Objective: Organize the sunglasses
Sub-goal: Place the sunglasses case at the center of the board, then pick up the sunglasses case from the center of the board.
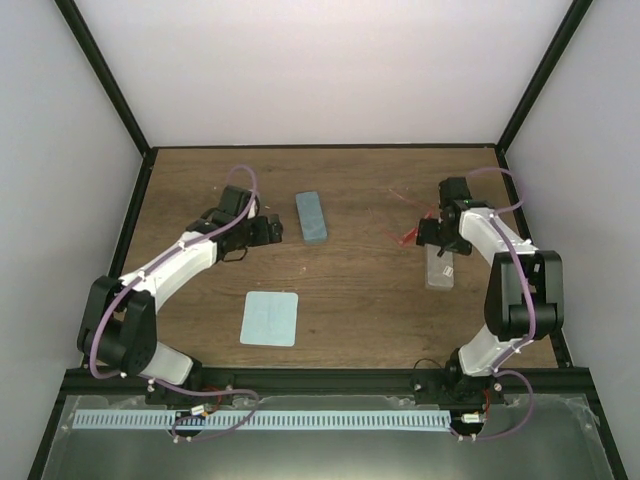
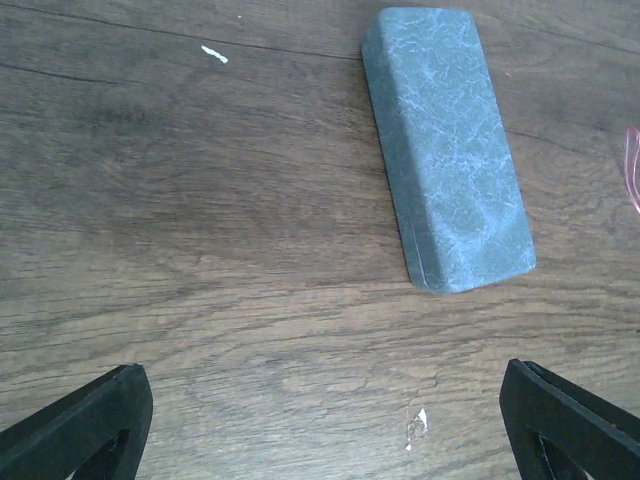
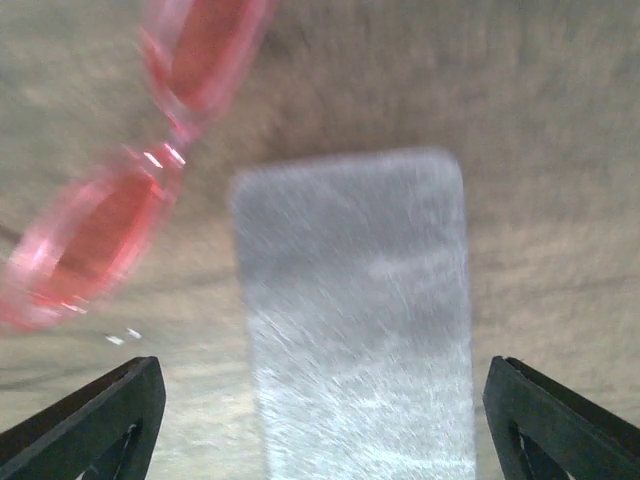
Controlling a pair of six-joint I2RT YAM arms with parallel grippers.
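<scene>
Your right gripper (image 3: 322, 372) hung wide, nothing held, over grey case (image 3: 360, 320). Probably lining up on red pair (image 3: 110, 200), which lay loose on surface (image 3: 560, 150) at case's 10 o'clock. Pink pair (image 1: 402, 194) was faint, at 12 o'clock of red. Your left gripper (image 2: 320, 420) was wide too, empty. Blue case (image 2: 445, 150) sat shut at its 1 o'clock, likely waiting to be opened.

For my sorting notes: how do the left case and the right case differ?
The left case is blue-grey and marbled; the right case looks paler grey, though blurred. The left case lies slightly slanted in the top view; the right case lies straight, partly under the right gripper. Both are oblong and lie flat on the table.
</scene>
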